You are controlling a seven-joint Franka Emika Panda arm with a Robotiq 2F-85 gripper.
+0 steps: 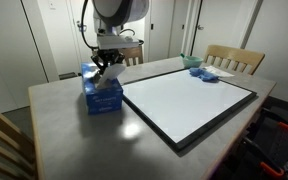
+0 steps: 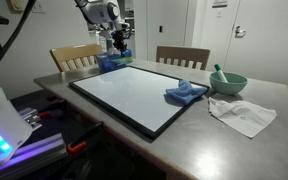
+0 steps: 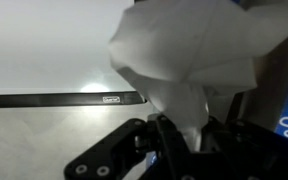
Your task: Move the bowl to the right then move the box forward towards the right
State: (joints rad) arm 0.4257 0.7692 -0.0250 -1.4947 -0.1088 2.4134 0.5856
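Note:
The blue tissue box (image 1: 102, 97) stands on the grey table beside the whiteboard's corner; it also shows in an exterior view (image 2: 112, 63). My gripper (image 1: 106, 72) is right on top of the box, also seen from the far side (image 2: 117, 47). In the wrist view the fingers (image 3: 176, 135) are partly open around the white tissue (image 3: 189, 60) that sticks out of the box. The green bowl (image 2: 229, 82) with a utensil in it sits at the table's other end, and it shows in an exterior view (image 1: 191, 62) too.
A large black-framed whiteboard (image 1: 189, 100) lies flat across the table. A blue cloth (image 2: 184, 93) lies on its edge and a white cloth (image 2: 242, 113) lies near the bowl. Wooden chairs (image 2: 182, 55) stand around the table.

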